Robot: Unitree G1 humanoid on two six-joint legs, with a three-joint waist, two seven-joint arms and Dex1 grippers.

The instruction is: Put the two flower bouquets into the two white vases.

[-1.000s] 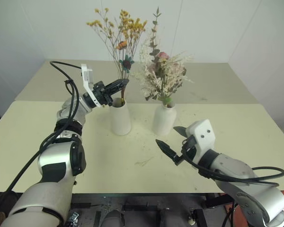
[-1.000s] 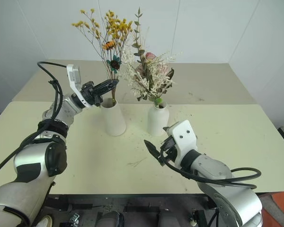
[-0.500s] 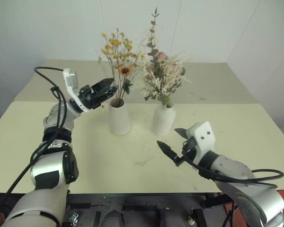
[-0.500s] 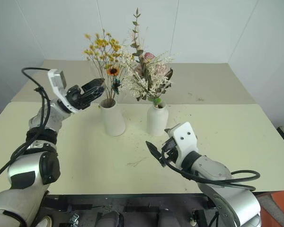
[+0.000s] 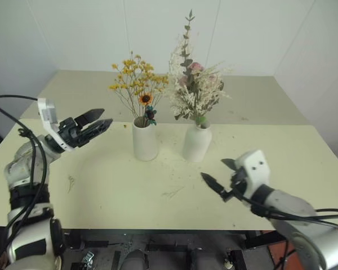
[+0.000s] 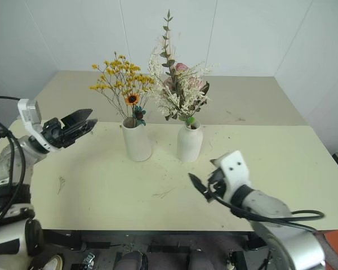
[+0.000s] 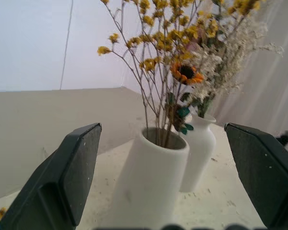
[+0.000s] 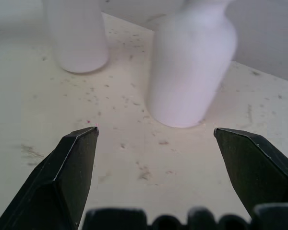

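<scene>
Across pale cream counter (image 5: 158, 185): both dried bouquets seated in matte white vases (image 5: 145, 142), left pincer (image 5: 93, 121) and right pincer (image 5: 218, 179) released; only withdrawal left.

There are two white vases: a cone-shaped vase (image 5: 145, 140) near the centre of the frame and a narrow-necked vase (image 5: 196, 143) just to its right. There are two bouquets: a yellow bouquet (image 5: 138, 85) and a cream-white bouquet (image 5: 195, 84). One table (image 5: 129, 191) carries them.
</scene>
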